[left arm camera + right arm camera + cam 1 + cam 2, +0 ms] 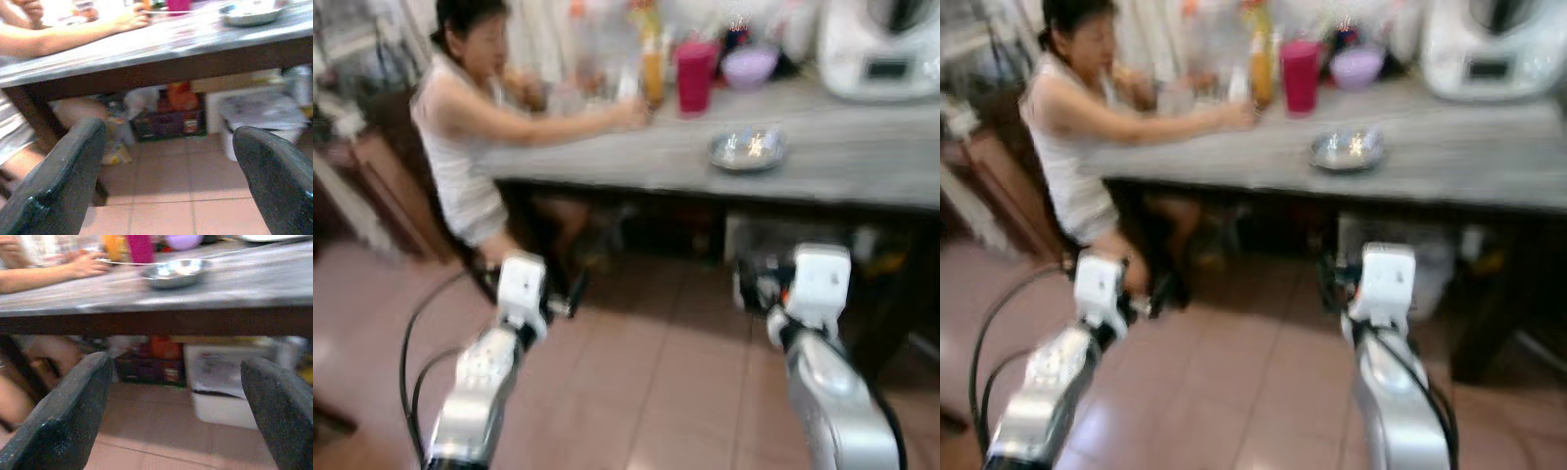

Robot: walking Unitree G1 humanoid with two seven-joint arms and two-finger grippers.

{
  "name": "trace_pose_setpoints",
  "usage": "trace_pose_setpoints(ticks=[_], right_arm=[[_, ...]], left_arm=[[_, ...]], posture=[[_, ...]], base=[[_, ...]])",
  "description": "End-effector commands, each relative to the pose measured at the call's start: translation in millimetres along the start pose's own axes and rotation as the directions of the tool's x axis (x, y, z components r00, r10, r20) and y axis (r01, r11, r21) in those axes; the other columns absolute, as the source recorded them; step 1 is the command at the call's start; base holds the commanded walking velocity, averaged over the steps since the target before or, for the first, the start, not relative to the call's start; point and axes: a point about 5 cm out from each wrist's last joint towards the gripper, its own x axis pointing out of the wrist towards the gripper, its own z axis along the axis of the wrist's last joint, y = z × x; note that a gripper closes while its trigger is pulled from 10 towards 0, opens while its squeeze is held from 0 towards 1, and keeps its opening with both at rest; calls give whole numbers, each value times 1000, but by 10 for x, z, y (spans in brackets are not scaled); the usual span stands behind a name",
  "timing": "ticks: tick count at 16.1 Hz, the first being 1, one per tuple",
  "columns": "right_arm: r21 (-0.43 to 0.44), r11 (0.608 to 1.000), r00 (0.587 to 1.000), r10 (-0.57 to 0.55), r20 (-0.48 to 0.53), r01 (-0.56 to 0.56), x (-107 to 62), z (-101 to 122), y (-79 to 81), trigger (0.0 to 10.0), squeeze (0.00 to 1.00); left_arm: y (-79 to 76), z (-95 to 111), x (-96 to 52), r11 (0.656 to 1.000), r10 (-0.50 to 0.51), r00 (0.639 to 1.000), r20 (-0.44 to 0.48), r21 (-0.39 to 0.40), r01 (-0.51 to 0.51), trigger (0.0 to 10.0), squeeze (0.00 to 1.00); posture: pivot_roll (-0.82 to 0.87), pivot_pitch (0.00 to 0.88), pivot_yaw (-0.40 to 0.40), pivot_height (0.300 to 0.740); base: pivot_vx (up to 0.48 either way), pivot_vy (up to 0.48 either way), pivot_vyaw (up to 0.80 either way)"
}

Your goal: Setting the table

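Note:
A shiny metal bowl (pixel 747 149) sits on the grey wooden table (pixel 862 157), near its front edge. Behind the bowl stand a red cup (pixel 694 75), an orange bottle (pixel 651 69) and a purple bowl (pixel 749 67). Both arms are held short of the table, at about the height of its top. My left gripper (pixel 168 132) is open with nothing between its fingers (pixel 63 181). My right gripper (pixel 176 362) is open and empty too, with the metal bowl (pixel 177 272) ahead of it.
A person (pixel 465 117) sits at the table's left end, one hand (pixel 628 114) reaching to the bottles. A white kitchen appliance (pixel 879 44) stands at the back right. Boxes and bags (pixel 168 120) are stored under the table. Tiled floor (pixel 646 382) lies before me.

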Motion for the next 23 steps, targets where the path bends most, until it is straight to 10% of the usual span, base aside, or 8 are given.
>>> trace_pose_setpoints(ticks=[1,23], right_arm=[[6,1000,999,23,33,-23,9,78,57,10000,0],[33,997,997,65,44,-66,-4,123,79,10000,0]], left_arm=[[63,116,25,1000,0,999,39,12,0,10000,0],[9,117,-6,999,-47,998,48,6,47,10000,0]], posture=[[-261,0,141,740],[-266,8,128,740]], base=[[0,0,0],[0,-121,-405]])
